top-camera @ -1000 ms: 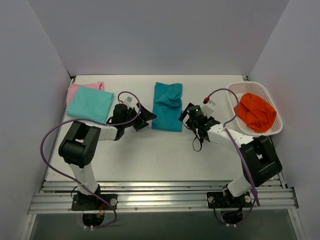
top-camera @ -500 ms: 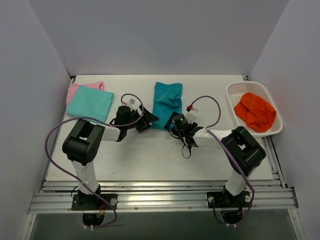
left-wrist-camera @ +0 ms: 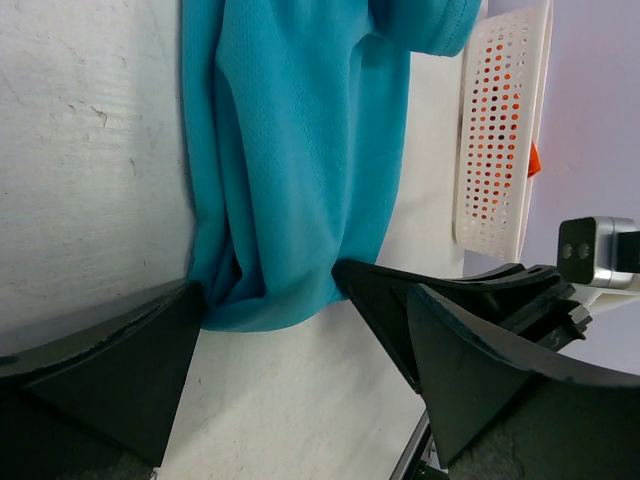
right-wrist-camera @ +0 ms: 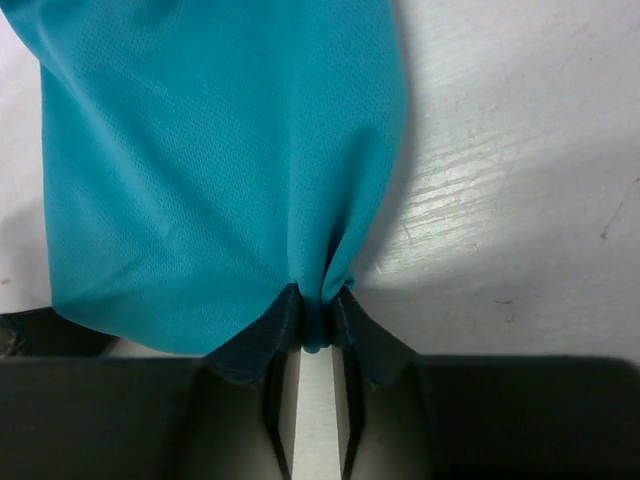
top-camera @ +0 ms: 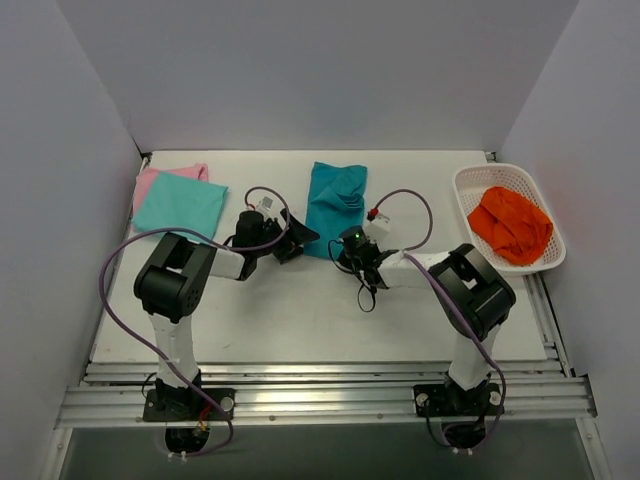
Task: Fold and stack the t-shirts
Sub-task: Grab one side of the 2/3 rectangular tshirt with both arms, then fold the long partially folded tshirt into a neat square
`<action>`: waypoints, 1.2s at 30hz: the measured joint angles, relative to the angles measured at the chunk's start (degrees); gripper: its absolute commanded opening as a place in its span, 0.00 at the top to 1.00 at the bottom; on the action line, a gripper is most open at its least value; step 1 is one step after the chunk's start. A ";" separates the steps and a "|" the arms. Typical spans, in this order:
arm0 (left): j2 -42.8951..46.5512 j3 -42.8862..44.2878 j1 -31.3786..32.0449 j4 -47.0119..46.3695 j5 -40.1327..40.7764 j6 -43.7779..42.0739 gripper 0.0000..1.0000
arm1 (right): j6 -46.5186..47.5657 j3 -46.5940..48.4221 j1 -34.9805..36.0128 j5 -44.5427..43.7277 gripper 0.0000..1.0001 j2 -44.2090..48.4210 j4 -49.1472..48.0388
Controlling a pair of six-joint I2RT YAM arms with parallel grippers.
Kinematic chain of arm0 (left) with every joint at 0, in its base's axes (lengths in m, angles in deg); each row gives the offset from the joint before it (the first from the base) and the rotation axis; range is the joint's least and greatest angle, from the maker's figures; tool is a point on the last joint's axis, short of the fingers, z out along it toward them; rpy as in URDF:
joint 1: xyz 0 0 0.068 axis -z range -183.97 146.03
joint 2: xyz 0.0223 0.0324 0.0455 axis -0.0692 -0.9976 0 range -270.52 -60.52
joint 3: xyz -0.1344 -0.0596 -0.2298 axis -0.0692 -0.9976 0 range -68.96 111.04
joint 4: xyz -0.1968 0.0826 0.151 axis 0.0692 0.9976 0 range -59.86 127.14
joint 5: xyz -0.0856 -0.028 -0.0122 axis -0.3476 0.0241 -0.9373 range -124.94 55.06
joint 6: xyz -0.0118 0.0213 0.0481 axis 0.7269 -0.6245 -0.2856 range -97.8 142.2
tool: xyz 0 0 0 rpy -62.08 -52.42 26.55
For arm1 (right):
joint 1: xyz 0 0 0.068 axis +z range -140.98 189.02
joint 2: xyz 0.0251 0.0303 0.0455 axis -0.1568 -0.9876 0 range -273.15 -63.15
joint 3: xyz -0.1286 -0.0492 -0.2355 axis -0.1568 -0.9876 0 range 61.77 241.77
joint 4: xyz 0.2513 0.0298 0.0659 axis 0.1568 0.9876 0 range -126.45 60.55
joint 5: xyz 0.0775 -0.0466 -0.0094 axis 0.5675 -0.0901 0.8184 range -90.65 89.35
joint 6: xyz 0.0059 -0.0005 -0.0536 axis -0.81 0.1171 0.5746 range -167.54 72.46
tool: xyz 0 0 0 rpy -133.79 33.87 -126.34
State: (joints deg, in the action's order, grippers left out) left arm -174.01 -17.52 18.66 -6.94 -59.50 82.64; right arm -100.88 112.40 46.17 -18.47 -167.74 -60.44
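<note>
Near hem of teal t-shirt (top-camera: 336, 205): right pincer (right-wrist-camera: 315, 328) clamping it; left pincer (left-wrist-camera: 268, 285) gaping, empty, straddling other corner, likely readying two-handed fold.

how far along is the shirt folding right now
Done: the aqua-mint shirt lies folded on the pink shirt, far left. In hand: the right gripper pinches the near edge of the teal shirt; the left gripper is open around its other near corner. Left: finish folding teal, stack it.

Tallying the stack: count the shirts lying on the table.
3: the deep teal shirt at centre, pinched by the right gripper; the aqua-mint shirt far left; the pink shirt beneath it, mostly hidden.
</note>
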 measured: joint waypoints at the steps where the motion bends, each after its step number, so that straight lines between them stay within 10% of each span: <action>1: -0.17 0.13 -0.02 -0.09 -0.09 0.00 0.07 | -0.07 0.00 0.00 0.20 0.96 -0.24 0.04; 8: -1.36 0.57 -0.24 -1.77 -0.74 0.59 0.12 | -0.20 0.00 0.02 0.63 1.00 -0.35 -0.22; 20: 3.76 -1.97 0.96 1.73 0.24 -0.35 0.97 | -0.22 -1.49 4.28 -0.83 1.00 9.18 6.45; 36: 37.07 -6.88 7.69 20.41 5.40 -3.30 0.95 | -7.61 -1.66 20.90 -13.11 1.00 30.25 26.67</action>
State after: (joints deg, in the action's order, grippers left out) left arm -136.94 -24.41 26.36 13.47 -54.10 79.34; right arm -108.49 110.74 67.06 -31.59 -137.49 -33.77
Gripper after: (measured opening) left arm 0.048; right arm 0.056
